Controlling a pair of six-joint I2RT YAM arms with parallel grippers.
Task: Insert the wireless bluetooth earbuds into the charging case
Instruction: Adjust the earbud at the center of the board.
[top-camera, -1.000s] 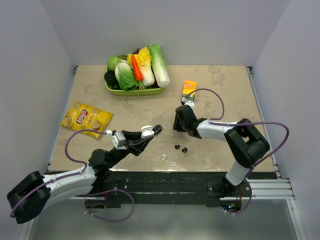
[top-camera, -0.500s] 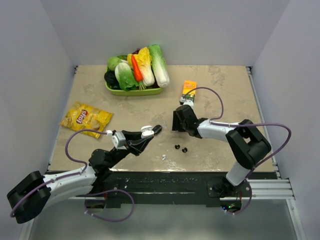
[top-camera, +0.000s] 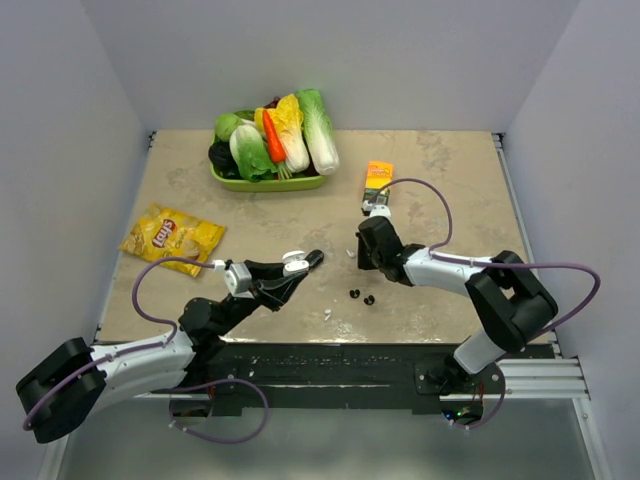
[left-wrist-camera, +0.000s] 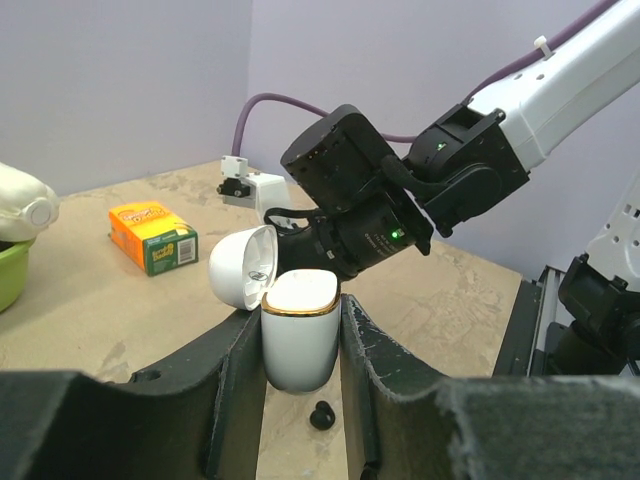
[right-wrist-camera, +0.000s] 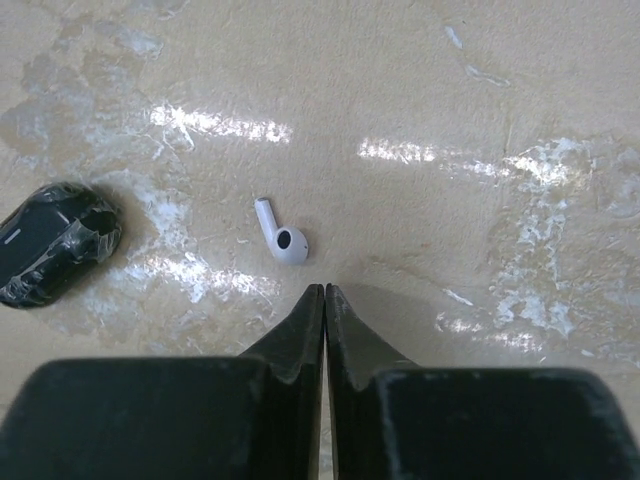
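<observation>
- White earbud (right-wrist-camera: 283, 238) lies on the tabletop (right-wrist-camera: 450, 80), stem pointing away, just ahead of the right gripper (right-wrist-camera: 324, 292), whose jaws are pressed together on nothing.
- 2 black earbuds (top-camera: 354, 294) sit side by side on the table, nearer the arm bases.
- Charging case (left-wrist-camera: 300, 345), lid open, stands upright, clamped between the left gripper (left-wrist-camera: 300, 315) jaws.
</observation>
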